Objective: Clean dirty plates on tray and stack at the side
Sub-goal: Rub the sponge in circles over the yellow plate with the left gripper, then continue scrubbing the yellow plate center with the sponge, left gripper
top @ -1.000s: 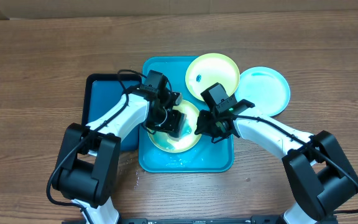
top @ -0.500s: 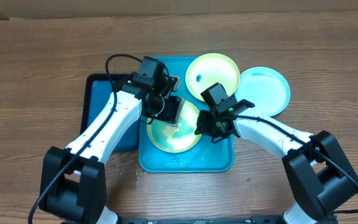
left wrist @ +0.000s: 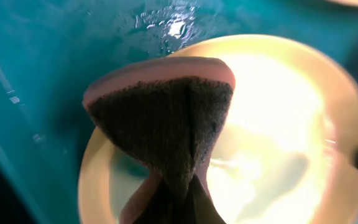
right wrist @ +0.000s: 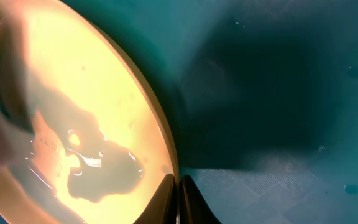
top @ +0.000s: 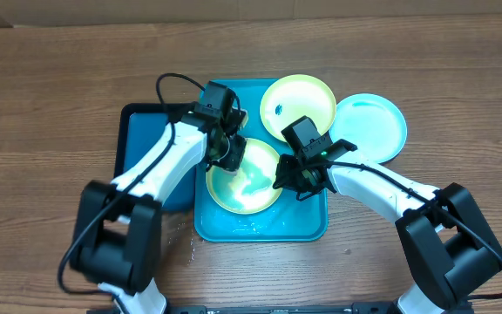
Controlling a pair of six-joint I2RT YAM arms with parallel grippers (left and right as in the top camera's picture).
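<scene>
A pale yellow-green plate (top: 253,185), wet with a pool of water, lies in the turquoise tray (top: 268,228). My left gripper (top: 231,151) is over the plate's upper left rim, shut on a pink sponge (left wrist: 166,112) whose dark scouring side faces the camera, above the plate (left wrist: 284,124). My right gripper (top: 287,180) is shut on this plate's right rim; the fingertips (right wrist: 166,200) pinch the edge of the plate (right wrist: 73,106). A second yellow-green plate (top: 298,105) with a small blue smear rests on the tray's far right corner. A light blue plate (top: 369,127) lies to its right.
A smaller dark-blue tray (top: 142,148) sits against the turquoise tray's left side, under my left arm. Water glistens on the turquoise tray floor (left wrist: 166,25). Wooden tabletop (top: 50,105) surrounds everything.
My left gripper has carried the sponge from the plate's middle up to its upper left rim. The right gripper and all plates have stayed put.
</scene>
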